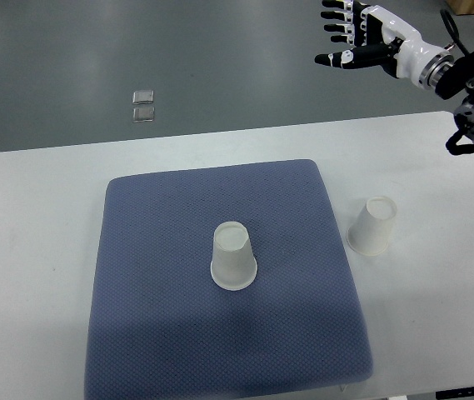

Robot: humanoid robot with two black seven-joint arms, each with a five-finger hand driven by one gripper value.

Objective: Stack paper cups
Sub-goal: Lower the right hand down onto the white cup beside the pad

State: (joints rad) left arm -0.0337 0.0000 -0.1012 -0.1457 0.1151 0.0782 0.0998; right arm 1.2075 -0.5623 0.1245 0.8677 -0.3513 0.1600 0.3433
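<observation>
Paper cups, two, inverted: one (pixel 234 256) on blue mat (pixel 153 317), one (pixel 373 224) just right of mat. Right hand (pixel 361 37) far beyond mat, fingers (pixel 333 27) apart, empty. Unstarted; next calls for reaching and grasping.

We see the white flat surface (pixel 37 183) cut off by the left, right and bottom picture edges; the blue-grey textured cloth mat (pixel 162 333) loses part of its near edge at the bottom border; the black-and-white fingered right robot hand (pixel 361 37) has its uppermost fingers clipped by the top edge, and its arm runs out past the right edge; two small clear square objects (pixel 143 106) on the grey floor (pixel 53 67) are too small for us to identify.
</observation>
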